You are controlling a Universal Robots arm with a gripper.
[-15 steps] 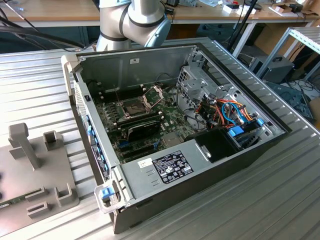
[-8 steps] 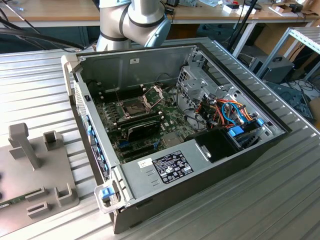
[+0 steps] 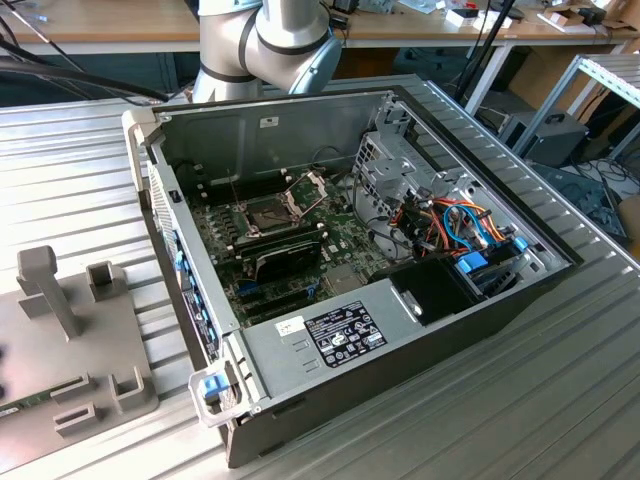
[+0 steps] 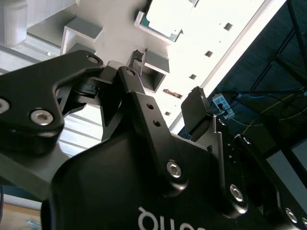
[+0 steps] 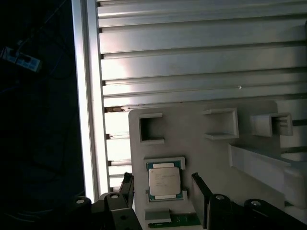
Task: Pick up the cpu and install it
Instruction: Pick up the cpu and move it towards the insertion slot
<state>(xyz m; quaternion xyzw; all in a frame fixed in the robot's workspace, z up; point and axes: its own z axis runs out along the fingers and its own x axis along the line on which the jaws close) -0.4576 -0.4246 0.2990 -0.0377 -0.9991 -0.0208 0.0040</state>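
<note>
On the grey fixture plate [image 5: 216,163], flat in a shallow walled nest, silver-grey lid facing up: the cpu [image 5: 164,180]. From the first wrist view, squarely between the two black fingers [image 5: 127,184], clear of both, with a strip of bare plate on either side. Gripper [image 5: 161,176] partly open, pinching nothing. From the second wrist view, the same story: cpu [image 4: 164,19] out past the fingertips [image 4: 195,98], gripper [image 4: 166,76] parted, pads facing each other across an empty gap, no contact with the chip. Height of the fingers above the nest not readable. Near the nest, on the same plate, other raised holders: open-sided square pockets [image 5: 151,115] and a long slanted rail [image 5: 254,165]. Beneath the plate, a ribbed aluminium table [image 5: 192,62]. In the exterior view, fixture plate [image 3: 30,350] at the exterior view's left, beside an open computer case [image 3: 330,350]; inside the case, a green motherboard [image 3: 335,240] with a square metal socket frame [image 3: 272,212] and, just beside it, a long black card [image 3: 290,256]. Behind the case, the grey arm [image 3: 270,40].
</note>
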